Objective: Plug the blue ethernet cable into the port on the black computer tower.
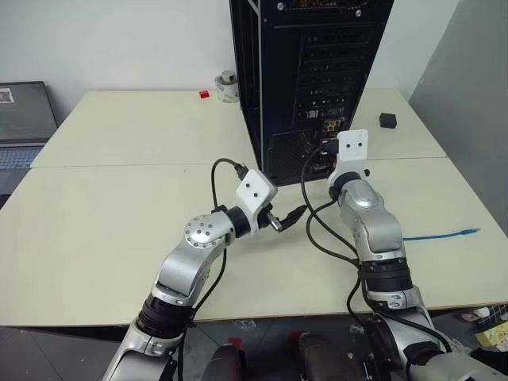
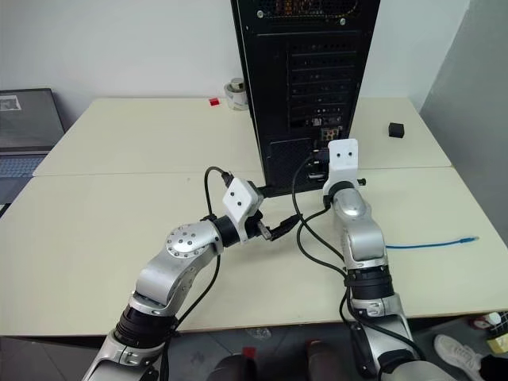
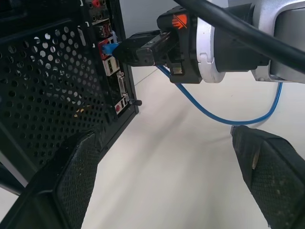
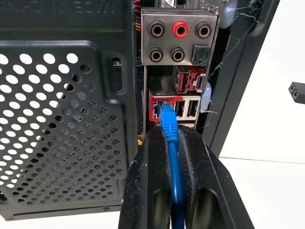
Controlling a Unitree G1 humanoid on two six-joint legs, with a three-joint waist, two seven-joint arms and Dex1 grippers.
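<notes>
Blue ethernet cable [image 4: 170, 143]: plug end pinched between the closed right gripper [image 4: 171, 143] fingers, pointing straight at the red-framed port on the black computer tower [image 4: 66, 119], tip at its mouth. Head views show its far end [image 1: 474, 231] lying on the table [image 1: 119, 238]. Left gripper [image 3: 167, 181] spread wide, holding nothing.

The setting is an office or lab workspace: pale beige rectangular tables [image 1: 119, 238] pushed together, plain white walls, an open grey laptop [image 1: 20, 127], and a tall black metal computer tower [image 1: 309, 71].
</notes>
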